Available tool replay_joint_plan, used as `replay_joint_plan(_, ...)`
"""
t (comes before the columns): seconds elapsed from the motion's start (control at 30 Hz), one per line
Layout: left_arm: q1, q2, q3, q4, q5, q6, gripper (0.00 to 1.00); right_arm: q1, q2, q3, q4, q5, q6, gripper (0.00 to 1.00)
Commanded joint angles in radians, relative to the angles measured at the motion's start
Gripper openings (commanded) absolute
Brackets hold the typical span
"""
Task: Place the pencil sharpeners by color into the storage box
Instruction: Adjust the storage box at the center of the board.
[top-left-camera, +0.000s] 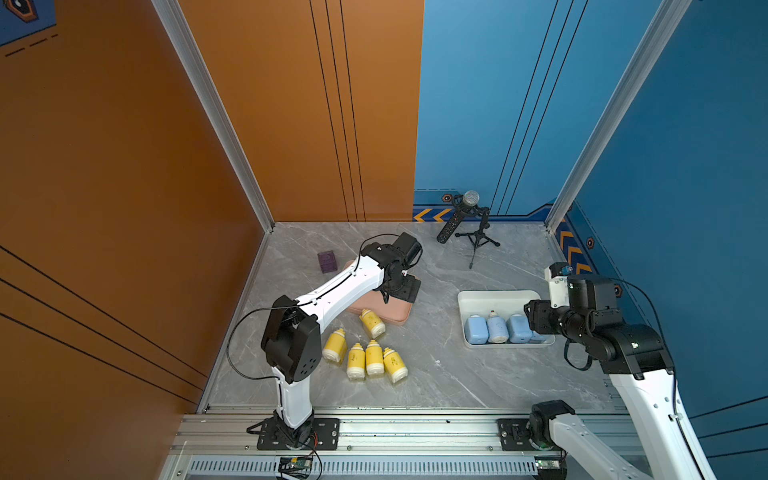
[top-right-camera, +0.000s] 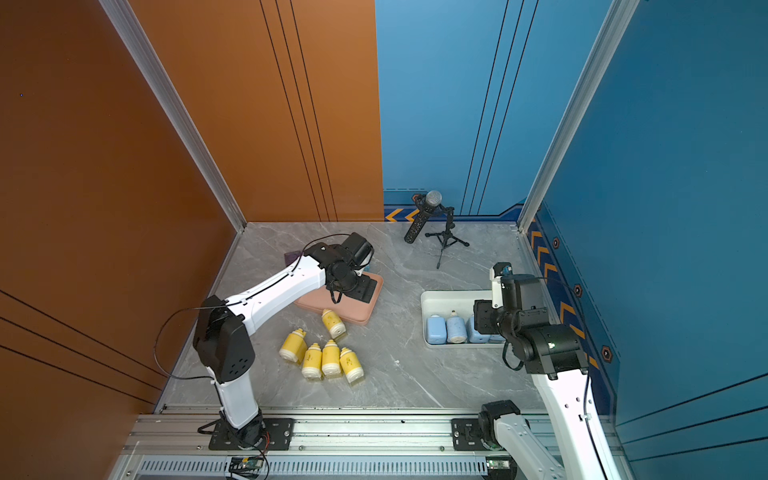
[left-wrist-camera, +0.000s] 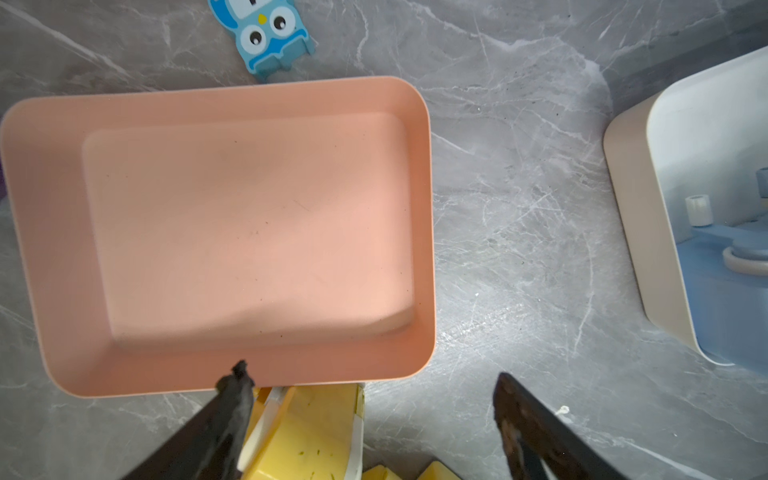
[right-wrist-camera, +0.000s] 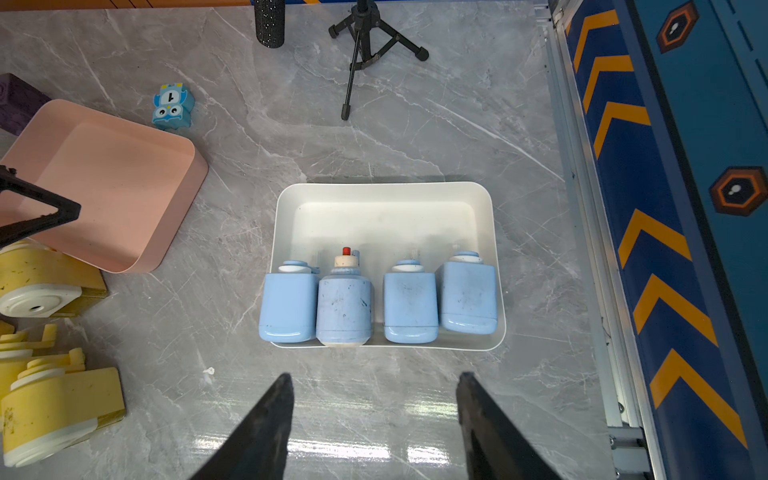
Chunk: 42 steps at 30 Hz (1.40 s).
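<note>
Several yellow pencil sharpeners (top-left-camera: 374, 357) lie in a cluster on the grey table, and one more (top-left-camera: 372, 323) lies against the near wall of the empty pink storage box (top-left-camera: 401, 318). My left gripper (top-left-camera: 399, 291) hovers over that box's near end, open and holding nothing. In the left wrist view the left gripper (left-wrist-camera: 372, 376) spans the box's near corner, with that yellow sharpener (left-wrist-camera: 307, 432) below, beside one finger. Several light blue sharpeners (right-wrist-camera: 409, 301) stand in a row in the white storage box (right-wrist-camera: 386, 193). My right gripper (right-wrist-camera: 376, 377) is open and empty just short of that box.
A small blue owl toy (right-wrist-camera: 172, 106) sits beyond the pink box, and a dark purple cube (top-left-camera: 327, 261) sits at its far left. A microphone on a tripod (top-left-camera: 469, 216) stands at the back. An aluminium rail (top-left-camera: 415, 428) runs along the front edge, and walls close off the other sides.
</note>
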Motion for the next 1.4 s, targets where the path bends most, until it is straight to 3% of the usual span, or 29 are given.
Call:
replay_joint_plan(0.0,-0.013,0.056,0.049,-0.082,0.024,-0.001,0.88,0.013,-0.017,0.0,-0.027,-0.017,0.007,0.64)
replay_joint_plan(0.07,-0.013,0.086,0.069,-0.1,0.032,-0.004,0.8,0.02,-0.025,0.0,-0.028,-0.014,0.006,0.64)
replay_joint_plan(0.33,-0.023,0.155,0.087,-0.119,0.106,-0.023,0.67,0.032,-0.027,0.001,-0.028,0.0,0.004,0.64)
replay_joint_plan(0.8,-0.063,0.259,0.087,-0.125,0.138,-0.069,0.56,0.039,-0.024,0.015,-0.028,0.002,0.004,0.64)
replay_joint_plan(1.13,-0.068,0.309,0.11,-0.124,0.133,-0.111,0.27,0.047,-0.041,0.006,-0.027,0.002,0.003,0.64)
replay_joint_plan(1.37,-0.071,0.354,0.172,-0.124,0.129,-0.147,0.17,0.052,-0.056,0.007,-0.028,0.004,0.003,0.64)
